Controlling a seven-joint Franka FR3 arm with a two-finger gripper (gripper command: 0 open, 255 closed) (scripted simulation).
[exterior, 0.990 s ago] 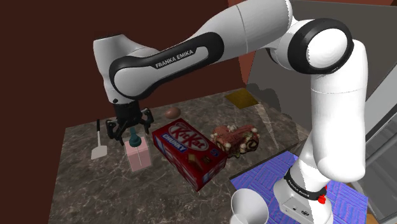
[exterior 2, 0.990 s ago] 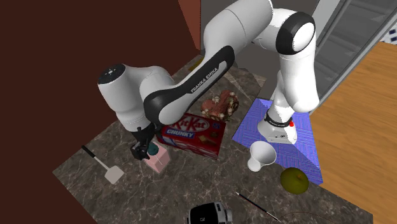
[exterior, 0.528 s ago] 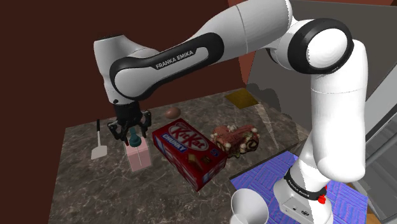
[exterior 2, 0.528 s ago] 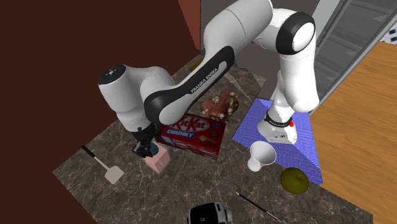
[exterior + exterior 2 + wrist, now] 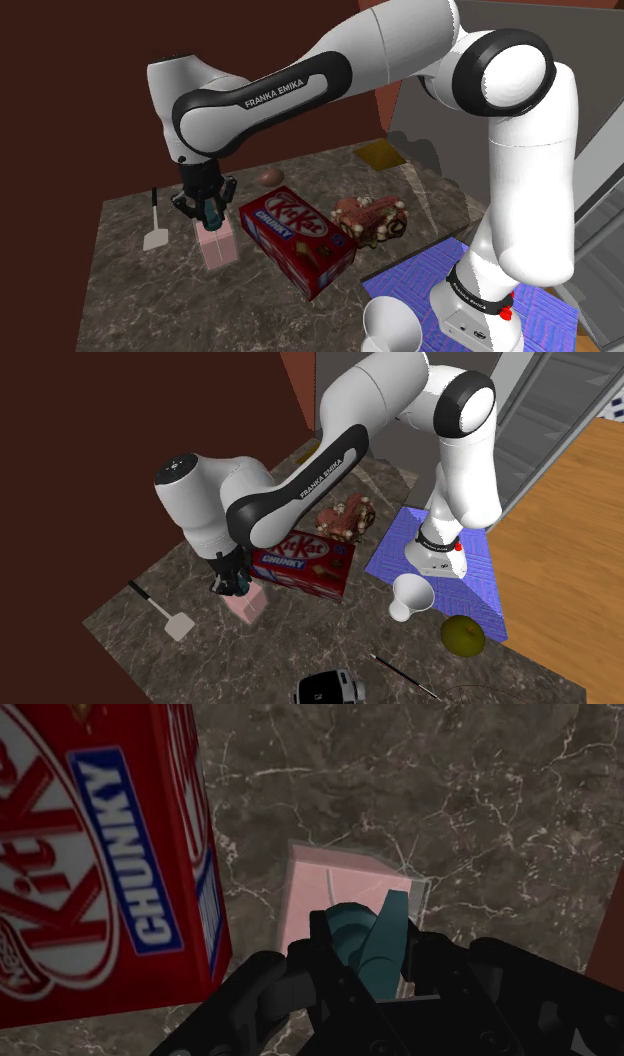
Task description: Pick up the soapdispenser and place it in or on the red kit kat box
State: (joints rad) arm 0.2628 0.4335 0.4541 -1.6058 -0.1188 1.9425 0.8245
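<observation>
The soap dispenser (image 5: 217,247) is a pink square bottle with a teal pump head (image 5: 362,940), standing upright on the dark marble counter. My black gripper (image 5: 207,209) comes down from above and is shut on the pump head, its fingers clasping both sides in the wrist view. The pink body (image 5: 330,889) shows below the gripper (image 5: 365,956). The red Kit Kat Chunky box (image 5: 297,240) lies flat right beside the bottle, toward the shoulder view's right. In the second exterior view the gripper (image 5: 231,583) sits on the dispenser (image 5: 248,606) next to the box (image 5: 305,563). The box's side (image 5: 95,854) stands close to the bottle.
A white spatula (image 5: 154,225) lies to the dispenser's left in the shoulder view. Behind the box are a pastry (image 5: 372,218) and a small brown ball (image 5: 268,177). A white bowl (image 5: 411,595), a blue mat (image 5: 400,547) and a greenish fruit (image 5: 462,636) lie near the stand.
The fingers have closed from wide apart onto the teal pump head. The arm and the bottle have stayed in place.
</observation>
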